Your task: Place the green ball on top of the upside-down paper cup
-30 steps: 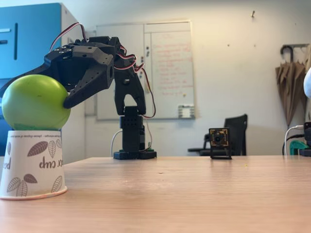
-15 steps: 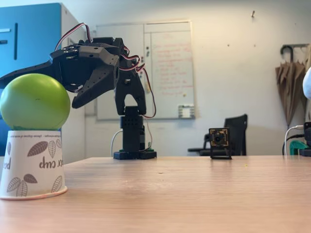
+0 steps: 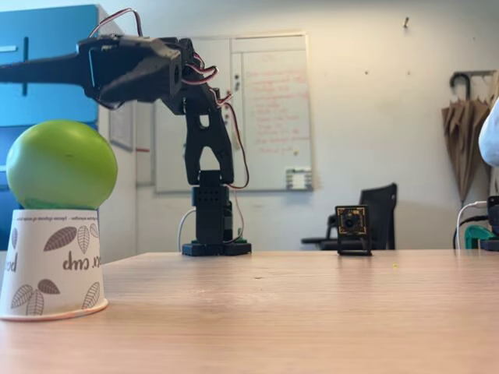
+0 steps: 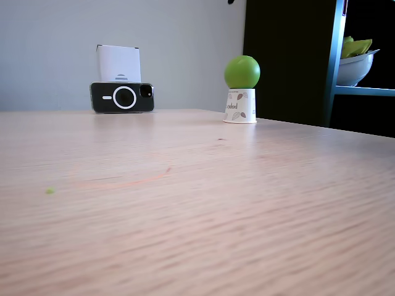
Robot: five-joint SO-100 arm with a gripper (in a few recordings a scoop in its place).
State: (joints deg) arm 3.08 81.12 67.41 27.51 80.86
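The green ball (image 3: 62,164) sits on the flat base of the upside-down paper cup (image 3: 53,265), which stands rim-down on the desk (image 3: 296,312); the other fixed view shows the same, ball (image 4: 242,71) on cup (image 4: 240,106), nothing else touching it. The gripper (image 3: 47,70) hangs above the cup, clear of the ball, and holds nothing. Its fingers lie almost level and overlap in profile, but they stand fully open. By my reading the placement is done; what is left is only for the arm to draw clear without nudging the ball.
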